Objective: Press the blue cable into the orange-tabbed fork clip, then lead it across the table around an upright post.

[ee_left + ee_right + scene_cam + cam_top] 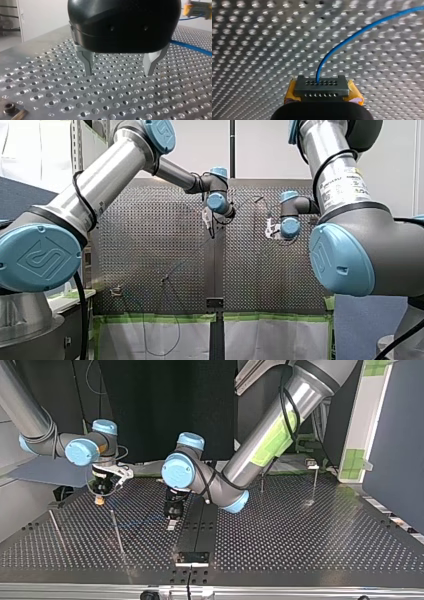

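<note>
Left end effector (119, 73): metal fingers spread wide, nothing between them, tips low over the perforated counter (50, 82). Right end effector (322, 93): yellow pads clamped on the dark grey block at the end of the blue cable (352, 36), which arcs away over the counter.

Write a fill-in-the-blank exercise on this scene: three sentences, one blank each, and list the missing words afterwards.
1. My right gripper is shut on the dark grey block at the end of a ____ cable.
2. The jaws of my left gripper stand ____, with nothing between them.
3. The metal table under my left gripper is dotted with rows of ____.
Missing words: blue; open; holes.
</note>
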You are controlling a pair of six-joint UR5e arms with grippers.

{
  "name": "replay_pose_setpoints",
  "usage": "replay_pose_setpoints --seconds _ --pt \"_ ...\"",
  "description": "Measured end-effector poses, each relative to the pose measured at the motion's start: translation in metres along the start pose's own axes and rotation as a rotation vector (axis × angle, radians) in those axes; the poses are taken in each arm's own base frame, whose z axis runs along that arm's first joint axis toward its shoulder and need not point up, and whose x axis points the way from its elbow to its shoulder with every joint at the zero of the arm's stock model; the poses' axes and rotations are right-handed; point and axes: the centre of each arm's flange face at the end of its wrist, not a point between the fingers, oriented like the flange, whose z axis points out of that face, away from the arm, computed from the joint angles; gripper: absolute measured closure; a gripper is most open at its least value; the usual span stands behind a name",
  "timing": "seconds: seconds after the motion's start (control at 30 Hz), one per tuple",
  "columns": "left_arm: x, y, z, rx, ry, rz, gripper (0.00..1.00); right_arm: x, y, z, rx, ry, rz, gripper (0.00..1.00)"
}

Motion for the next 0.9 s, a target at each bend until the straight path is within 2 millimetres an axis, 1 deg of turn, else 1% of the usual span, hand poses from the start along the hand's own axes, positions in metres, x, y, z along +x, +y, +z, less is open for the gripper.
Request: replay_pose_setpoints --seconds 0.13,0.4,0.5,0.73,0.9 --pt "0.000 0.001 0.000 -0.007 -0.003 0.000 0.00 -0.013 0.005 0.003 -0.007 -0.011 -0.009 1.00" --pt "-0.001 0.002 0.000 -0.022 -0.007 0.003 0.00 -0.021 0.016 0.006 -0.023 0.001 -0.006 1.00" --pt "-0.001 0.002 0.000 -0.023 -0.008 0.003 0.00 -0.027 0.021 0.008 -0.029 -0.001 -0.006 1.00" --pt "-0.001 0.002 0.000 -0.024 -0.007 0.007 0.00 -0.047 0.029 0.012 -0.042 -0.030 -0.010 1.00" --pt "-0.001 0.002 0.000 -0.024 -0.008 0.008 0.00 -0.054 0.031 0.013 -0.047 -0.041 -0.011 1.00"
